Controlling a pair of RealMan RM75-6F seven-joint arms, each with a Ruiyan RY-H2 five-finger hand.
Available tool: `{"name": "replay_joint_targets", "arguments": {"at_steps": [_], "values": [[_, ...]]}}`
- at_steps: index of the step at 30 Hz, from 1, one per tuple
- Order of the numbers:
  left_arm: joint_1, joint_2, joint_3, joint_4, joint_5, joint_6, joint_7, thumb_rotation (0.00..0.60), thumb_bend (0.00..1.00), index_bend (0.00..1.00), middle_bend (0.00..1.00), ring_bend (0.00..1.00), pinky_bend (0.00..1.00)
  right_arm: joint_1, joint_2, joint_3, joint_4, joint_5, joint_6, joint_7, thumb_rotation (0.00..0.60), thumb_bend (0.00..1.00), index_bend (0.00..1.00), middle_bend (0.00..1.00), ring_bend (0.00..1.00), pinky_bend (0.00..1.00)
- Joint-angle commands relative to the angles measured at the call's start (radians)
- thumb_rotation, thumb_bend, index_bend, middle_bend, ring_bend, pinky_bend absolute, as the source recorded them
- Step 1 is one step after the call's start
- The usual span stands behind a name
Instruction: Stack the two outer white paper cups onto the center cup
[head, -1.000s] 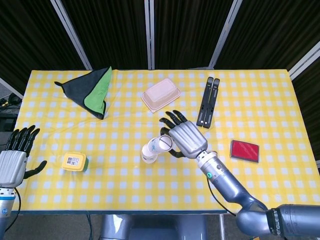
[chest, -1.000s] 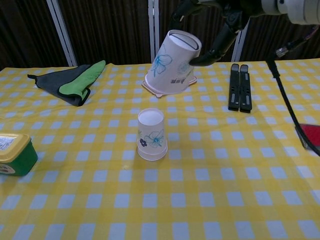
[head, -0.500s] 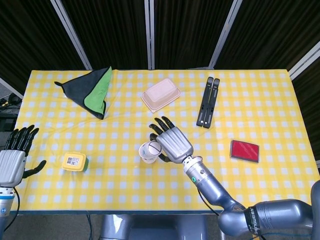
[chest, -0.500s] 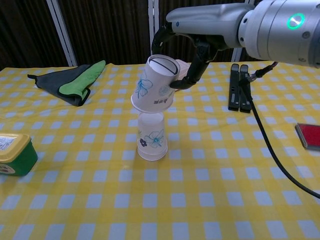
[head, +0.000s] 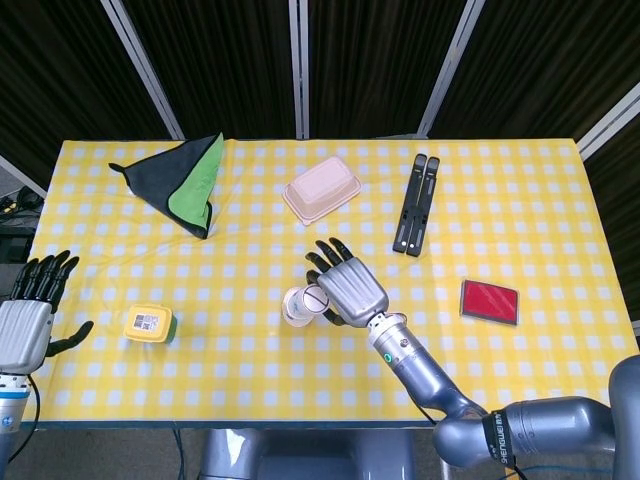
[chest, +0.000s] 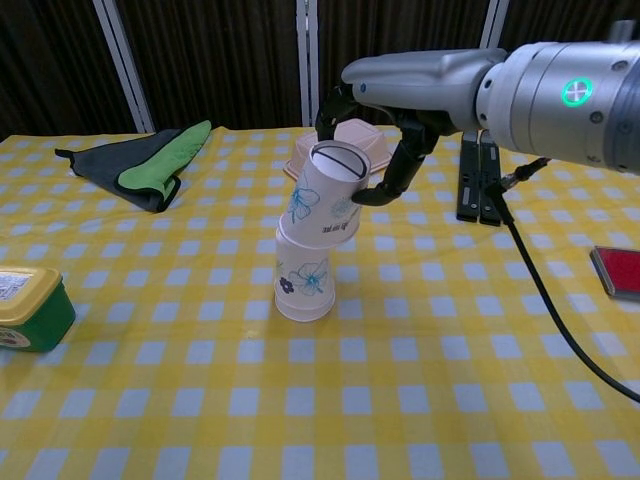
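Cups: upside-down white paper cup with blue flowers (chest: 305, 280) stands near the middle of the yellow checked table (chest: 420, 380), rim down, long axis upright. A second flowered cup (chest: 325, 197) sits partly over its top, also bottom-up, with its long axis tilted so the closed end leans up and toward the right hand.
Cups from above: in the head view the held cup (head: 308, 300) shows its round base; the lower cup is mostly hidden beneath it.
Right hand: right hand (chest: 385, 135) grips the tilted cup, fingers curled round its upper wall from behind.
Change: a second ago the held cup was high above the table, well apart from the standing one; half a second ago it hovered just over it; now it has come down onto the lower cup's top.
Left hand: left hand (head: 28, 315) hangs off the table's left edge, fingers spread, holding nothing, as before.
Around: pink tray (head: 321, 188) and black bar (head: 415, 203) lie behind; yellow-lidded box (head: 148, 323) to the left.
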Motion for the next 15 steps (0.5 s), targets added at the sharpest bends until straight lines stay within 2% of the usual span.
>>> {"name": "replay_joint_targets", "arguments": {"at_steps": [1,15], "values": [[0.001,0.000,0.000,0.000,0.000,0.000,0.000,0.600,0.24,0.00,0.00,0.00,0.00,-0.001,-0.005,-0.003,0.009,-0.002,-0.001,0.003,0.600,0.24,0.48,0.16,0.00,0.00],[0.002,0.005,-0.006,0.003,-0.007,-0.009,-0.014,0.600,0.24,0.00,0.00,0.00,0.00,0.006,-0.051,-0.004,0.069,-0.009,-0.017,0.016,0.600,0.24,0.48,0.16,0.00,0.00]]}}
